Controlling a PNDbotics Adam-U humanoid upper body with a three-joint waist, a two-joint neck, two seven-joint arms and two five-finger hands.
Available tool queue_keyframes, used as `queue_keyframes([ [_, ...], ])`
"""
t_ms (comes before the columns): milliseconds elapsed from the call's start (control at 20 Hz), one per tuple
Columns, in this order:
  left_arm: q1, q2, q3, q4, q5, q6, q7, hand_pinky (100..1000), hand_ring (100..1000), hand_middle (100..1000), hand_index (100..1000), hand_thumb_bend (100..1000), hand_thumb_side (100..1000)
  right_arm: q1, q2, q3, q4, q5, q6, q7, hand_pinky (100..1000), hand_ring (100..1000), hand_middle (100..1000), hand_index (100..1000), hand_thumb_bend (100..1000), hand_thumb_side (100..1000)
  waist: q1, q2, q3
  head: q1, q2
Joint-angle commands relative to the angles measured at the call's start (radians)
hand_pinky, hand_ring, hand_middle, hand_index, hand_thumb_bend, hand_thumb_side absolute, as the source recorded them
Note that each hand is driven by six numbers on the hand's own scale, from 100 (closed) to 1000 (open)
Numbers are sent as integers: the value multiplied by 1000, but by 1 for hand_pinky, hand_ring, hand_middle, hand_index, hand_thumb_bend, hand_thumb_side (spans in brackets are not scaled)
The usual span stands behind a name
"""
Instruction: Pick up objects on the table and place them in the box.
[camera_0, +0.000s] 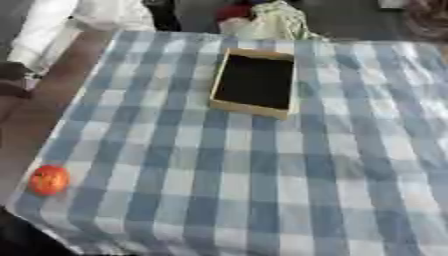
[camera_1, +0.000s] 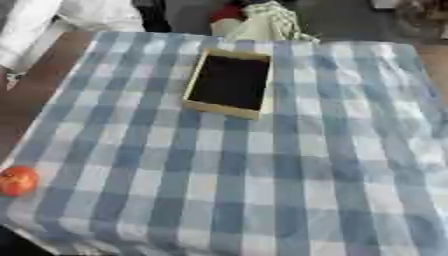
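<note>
A shallow wooden box with a dark inside stands on the far middle of the table, and nothing shows in it. A round orange-red object lies on the blue and white checked cloth at the near left edge of the table. Neither of my hands shows in either view.
A person in white is at the far left corner, touching nothing on the table. A heap of cloth and a red thing lie beyond the far edge. A strip of bare brown table top runs along the table's left side.
</note>
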Motion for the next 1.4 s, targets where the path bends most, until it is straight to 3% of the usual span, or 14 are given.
queue_keyframes([
  [50,7,46,28,13,-68,6,39,682,876,749,770,100,521,-2,-33,1,-21,8,4,-1,712,701,743,727,100,769,2,-13,4,-9,7],
  [400,28,84,43,82,-171,-5,102,688,878,752,785,100,491,1,-35,2,-21,10,7,1,712,701,743,727,100,769,6,-15,10,-22,7],
  [1000,29,155,40,218,-312,-27,83,695,874,753,811,100,453,23,-36,2,-21,25,15,-1,711,702,743,727,100,766,25,-46,38,-36,7],
  [1200,31,163,52,279,-333,-28,81,699,880,758,819,100,491,26,-34,1,-21,31,18,-2,711,702,743,727,100,765,29,-54,43,-43,7],
  [1400,24,166,63,350,-368,-21,49,707,892,768,846,100,583,27,-33,1,-21,34,20,-5,711,702,743,726,100,764,30,-56,40,-42,7],
])
